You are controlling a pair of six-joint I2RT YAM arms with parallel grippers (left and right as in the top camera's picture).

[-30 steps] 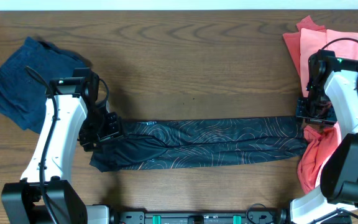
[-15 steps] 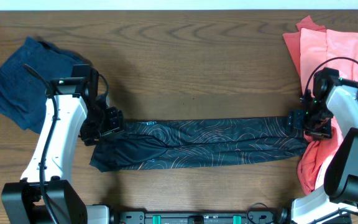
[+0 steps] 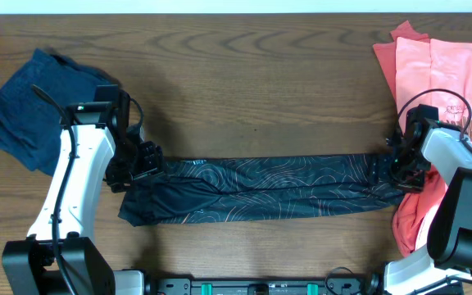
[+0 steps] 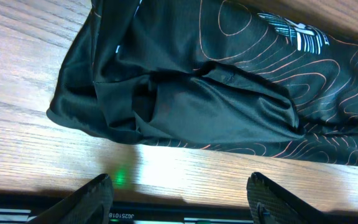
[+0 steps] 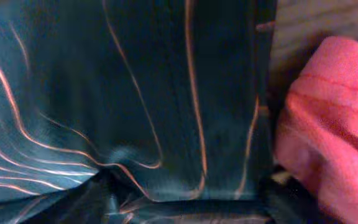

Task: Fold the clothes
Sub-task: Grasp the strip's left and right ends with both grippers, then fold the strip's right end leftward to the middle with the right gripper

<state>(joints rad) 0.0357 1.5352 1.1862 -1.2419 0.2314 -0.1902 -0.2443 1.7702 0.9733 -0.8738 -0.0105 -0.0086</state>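
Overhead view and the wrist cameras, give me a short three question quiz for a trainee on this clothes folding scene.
1. True or false: the black jersey lies stretched out in one long band.
2. Overhead, what lies at far left? A) navy garment B) white towel C) grey socks
3. Fill in: in the left wrist view, the left gripper has its jaws ___.
Key: 1 true; 2 A; 3 open.

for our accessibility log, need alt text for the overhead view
A black orange-lined jersey lies stretched in a long band across a wooden table between the left arm and right arm. Upper left, a navy garment; right, coral-pink tees.
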